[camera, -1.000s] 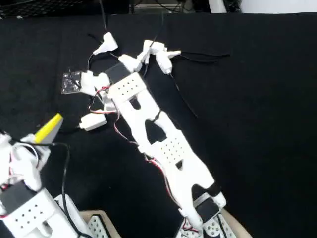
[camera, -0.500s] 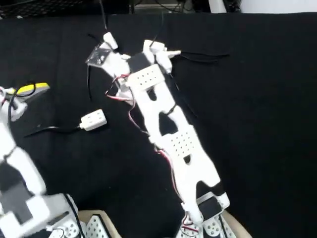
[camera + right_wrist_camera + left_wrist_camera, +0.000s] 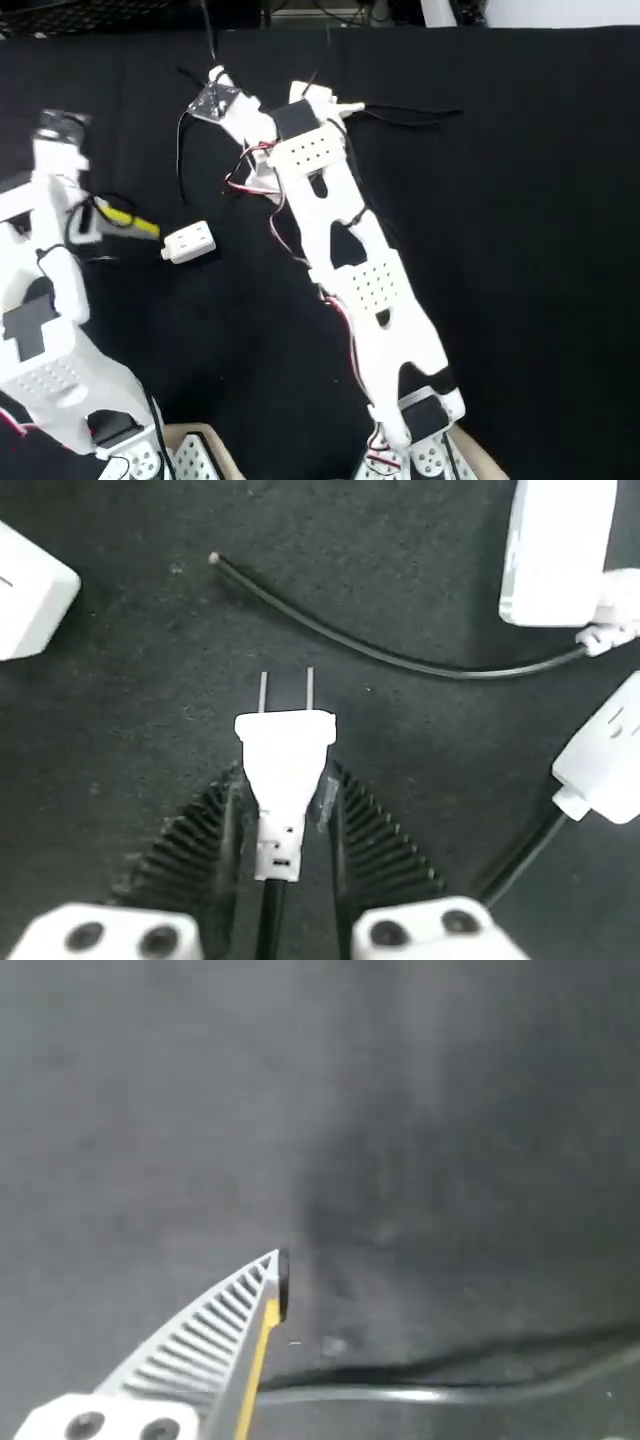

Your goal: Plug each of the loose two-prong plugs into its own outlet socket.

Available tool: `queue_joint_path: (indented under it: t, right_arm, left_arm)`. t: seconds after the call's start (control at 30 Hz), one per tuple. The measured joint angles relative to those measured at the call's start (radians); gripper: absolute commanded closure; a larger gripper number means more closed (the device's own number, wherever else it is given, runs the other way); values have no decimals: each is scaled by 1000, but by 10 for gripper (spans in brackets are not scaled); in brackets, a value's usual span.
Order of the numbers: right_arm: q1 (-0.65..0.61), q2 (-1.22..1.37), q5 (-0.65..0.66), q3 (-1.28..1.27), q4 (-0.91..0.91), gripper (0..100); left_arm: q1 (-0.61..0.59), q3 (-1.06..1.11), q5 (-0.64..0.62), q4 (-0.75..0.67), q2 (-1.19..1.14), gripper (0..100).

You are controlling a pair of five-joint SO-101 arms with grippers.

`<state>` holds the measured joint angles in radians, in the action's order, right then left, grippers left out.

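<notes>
A lone outlet socket (image 3: 189, 241) lies on the black surface (image 3: 520, 260). The left end effector (image 3: 274, 1278) sits just beside this socket, on the side away from the right arm, above a black cord (image 3: 420, 1393). Its fingers are wide open, holding nothing. Well beyond the socket, toward the far edge, the right end effector (image 3: 284, 780) clamps a white two-prong plug (image 3: 285, 742) by its body. The prongs jut clear past the fingertips. More white sockets (image 3: 603, 748) lie there too, apart from the plug.

White plug (image 3: 285, 748) (prongs out) between fingers (image 3: 385, 832)
</notes>
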<state>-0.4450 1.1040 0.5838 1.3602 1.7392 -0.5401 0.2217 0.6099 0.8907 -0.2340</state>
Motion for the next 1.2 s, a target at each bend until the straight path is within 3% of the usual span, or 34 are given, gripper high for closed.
queue_joint_path:
  t: [0.17,0.37,0.5,0.67,0.83,1.07,1.2]
  right_arm:
    - [17,0,-6,0,0,987]
    - [46,0,-6,0,0,987]
    - [55,0,-6,0,0,987]
    - [55,0,-18,0,0,987]
    - [55,0,-48,0,2,987]
    - [95,0,-91,0,2,987]
    - [115,0,-118,0,2,987]
  left_arm:
    - [44,92,92,-46,-14,388]
    - [57,173,109,-233,-17,388]
    - [60,170,110,-269,-18,388]
    - [91,101,115,-157,-34,388]
    - [175,86,242,5,-49,388]
    - [229,49,302,52,-78,396]
    - [258,0,396,66,-129,552]
